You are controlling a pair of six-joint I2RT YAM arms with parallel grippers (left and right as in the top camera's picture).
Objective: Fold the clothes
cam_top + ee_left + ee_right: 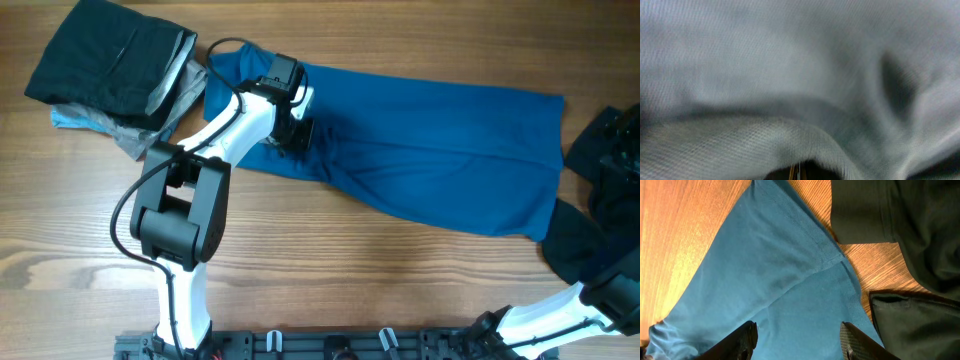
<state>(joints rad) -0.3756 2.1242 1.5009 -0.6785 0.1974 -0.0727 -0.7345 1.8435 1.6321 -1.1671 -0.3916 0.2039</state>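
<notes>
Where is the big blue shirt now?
In the overhead view the blue shirt lies across the middle of the table, between the folded pile on the left and black clothes on the right.

White arms (228, 128) w/ blk joints (190, 215)

Open passage: bare table (330, 270) in front of the blue shirt (430, 160). Obstructions: folded pile (110, 65) far left, black clothes (610, 170) far right. Cloth, apparently the shirt, blocks the left wrist view.

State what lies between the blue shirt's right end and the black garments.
Only a narrow strip of bare table separates blue shirt from black garments; right wrist view shows it.
</notes>
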